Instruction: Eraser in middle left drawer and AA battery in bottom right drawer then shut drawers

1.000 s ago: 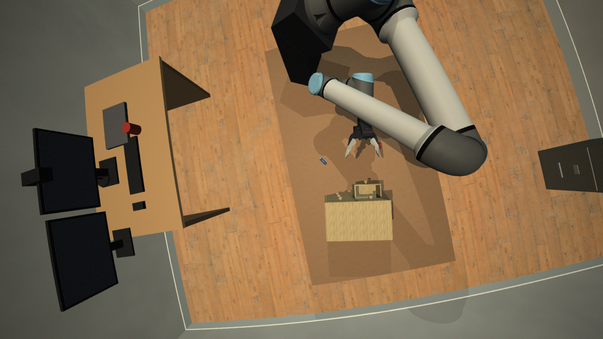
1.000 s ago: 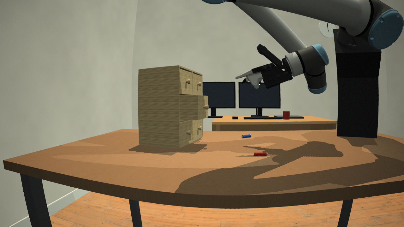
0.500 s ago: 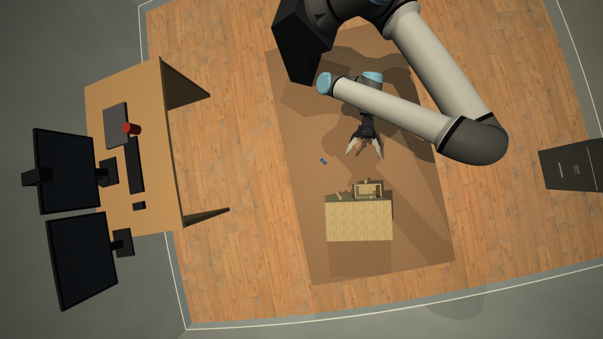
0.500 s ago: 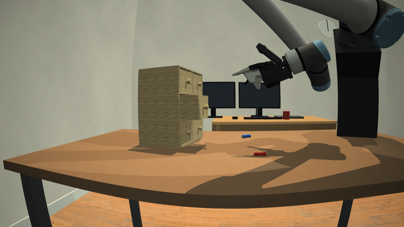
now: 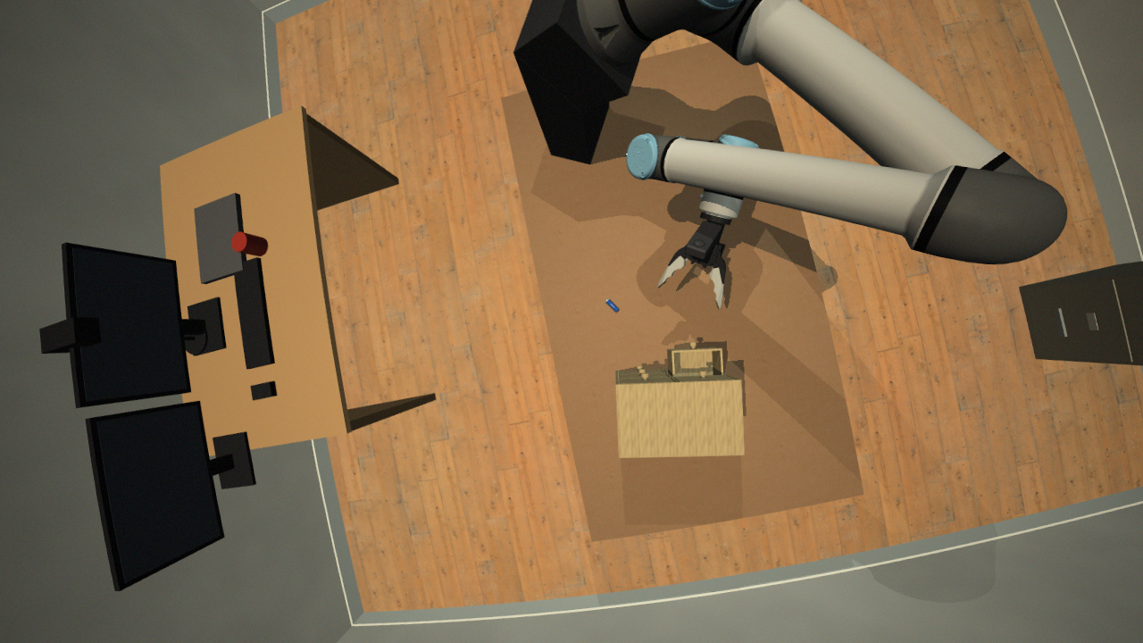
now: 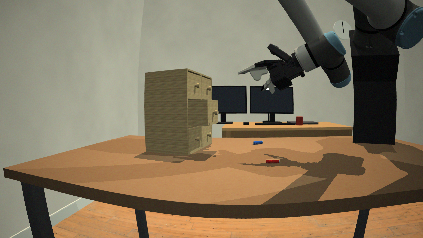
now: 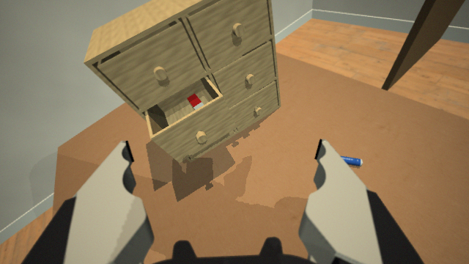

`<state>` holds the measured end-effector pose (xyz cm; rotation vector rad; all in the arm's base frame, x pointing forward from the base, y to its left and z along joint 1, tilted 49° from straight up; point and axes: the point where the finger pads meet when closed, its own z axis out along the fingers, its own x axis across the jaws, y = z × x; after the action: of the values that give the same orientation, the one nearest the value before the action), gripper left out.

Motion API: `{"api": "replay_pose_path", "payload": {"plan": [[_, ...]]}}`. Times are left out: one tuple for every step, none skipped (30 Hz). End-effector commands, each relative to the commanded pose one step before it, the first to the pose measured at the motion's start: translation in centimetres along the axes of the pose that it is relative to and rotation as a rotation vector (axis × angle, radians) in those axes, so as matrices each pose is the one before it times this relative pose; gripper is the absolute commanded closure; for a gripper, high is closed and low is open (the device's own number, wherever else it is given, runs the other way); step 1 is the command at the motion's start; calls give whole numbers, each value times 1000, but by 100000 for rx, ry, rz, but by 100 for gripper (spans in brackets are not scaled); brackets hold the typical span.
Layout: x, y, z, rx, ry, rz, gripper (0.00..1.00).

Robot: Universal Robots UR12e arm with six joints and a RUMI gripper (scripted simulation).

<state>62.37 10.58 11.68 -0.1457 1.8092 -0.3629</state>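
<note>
Red-and-white eraser [image 7: 194, 100] lay inside the pulled-out middle-left drawer [image 5: 695, 350] [image 6: 197, 112] [image 7: 183, 136], the empty gripper [image 5: 690, 296] [image 6: 250, 81] [image 7: 226, 141] spread wide; closing seemed the step in hand, calling for a gentle, straight push, with the blue battery [image 5: 612, 305] [image 6: 257, 142] [image 7: 352, 160] outside.

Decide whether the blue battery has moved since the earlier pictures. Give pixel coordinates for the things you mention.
No. The blue battery [image 5: 612, 305] [image 6: 257, 142] [image 7: 352, 161] lies in the same spot relative to the wooden chest [image 5: 679, 418] [image 6: 166, 112] [image 7: 183, 73] in the top and exterior views.
</note>
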Motion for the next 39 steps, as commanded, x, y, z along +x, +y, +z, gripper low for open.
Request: {"api": "replay_pose_path", "payload": {"plan": [[-139,-199,31,527,11375,14105,0],[-9,-34,-31,36,1788,2551,0],[0,0,0,0,0,0,0],[0,0,0,0,0,0,0],[-32,-26,23,-81,1762,2523,0],[-23,-29,-3,-30,1795,2567,0],[-12,-33,-29,24,1825,2610,0],[0,-38,-57,81,1851,2649,0],[-22,-29,-7,-17,1845,2633,0],[-34,-24,14,-63,1854,2642,0],[-23,-30,-14,-11,1879,2685,0],[-11,-35,-43,44,1900,2725,0],[0,-40,-65,87,1918,2760,0],[-40,-20,28,-85,1946,2752,0],[-30,-26,-3,-34,1965,2796,0],[-19,-32,-34,19,1980,2837,0],[-7,-38,-66,73,1991,2875,0],[-29,-27,-2,-29,2053,2911,0],[-34,-24,3,-43,2086,2953,0],[0,0,0,0,0,0,0],[0,0,0,0,0,0,0],[-25,-29,-32,7,2092,2994,0],[-14,-34,-66,57,2093,3031,0],[7,-42,-43,41,2186,3178,0],[22,-48,-39,49,2246,3291,0],[31,-52,-75,100,2236,3327,0],[42,-56,-109,150,2223,3358,0],[-35,-18,-11,-27,2351,3324,0],[-50,-8,-23,-40,2365,3346,0],[-43,-6,-65,-4,2342,3378,0],[-37,-5,-81,14,2357,3423,0],[-51,-11,6,-41,2556,3559,0],[-48,-5,-39,-16,2517,3587,0],[-42,3,-83,6,2475,3607,0],[-45,-12,-19,-15,2651,3726,0],[-47,-8,-29,-17,2675,3781,0],[0,0,0,0,0,0,0],[0,0,0,0,0,0,0],[-44,5,-74,-11,2616,3791,0]]}}
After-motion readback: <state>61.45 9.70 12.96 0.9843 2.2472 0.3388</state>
